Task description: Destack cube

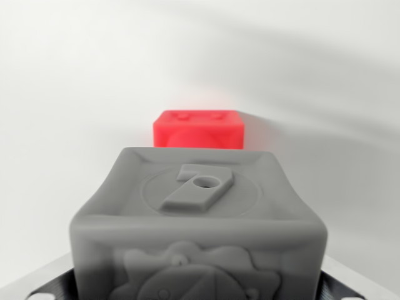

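Cube, grey moulded plastic with a raised numeral on its top face (197, 215), fills the wrist view's lower half between dark ribbed finger pads (53, 289) closed on its sides, with a smaller red plastic cube (199, 129) behind it on the white surface (69, 94).

The plain white, matte tabletop (75, 94) fills the whole background (no wall, floor or window is in view). Lighting is soft and diffuse. Faint grey shadow bands cross the upper right, blurred throughout.
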Motion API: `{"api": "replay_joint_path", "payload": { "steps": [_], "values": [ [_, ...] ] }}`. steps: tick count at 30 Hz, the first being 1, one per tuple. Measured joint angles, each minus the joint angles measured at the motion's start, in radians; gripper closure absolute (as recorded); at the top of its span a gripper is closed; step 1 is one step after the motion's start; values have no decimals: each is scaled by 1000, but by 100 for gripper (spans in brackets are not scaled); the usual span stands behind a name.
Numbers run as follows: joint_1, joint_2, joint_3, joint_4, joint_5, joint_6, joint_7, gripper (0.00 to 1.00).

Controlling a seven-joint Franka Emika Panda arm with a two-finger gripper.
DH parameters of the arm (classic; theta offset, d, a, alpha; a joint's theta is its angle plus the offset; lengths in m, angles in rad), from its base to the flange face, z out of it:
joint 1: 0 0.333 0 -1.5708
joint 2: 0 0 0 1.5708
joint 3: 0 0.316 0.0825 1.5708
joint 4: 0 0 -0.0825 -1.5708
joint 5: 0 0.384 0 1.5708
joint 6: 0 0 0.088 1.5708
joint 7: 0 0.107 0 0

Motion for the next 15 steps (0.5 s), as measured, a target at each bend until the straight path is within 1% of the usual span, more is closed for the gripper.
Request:
{"api": "replay_joint_path", "payload": {
  "steps": [7,15],
  "values": [
    [0,51,-6,35,0,1,-37,100],
    [0,90,-13,77,3,1,-86,100]
  ]
}}
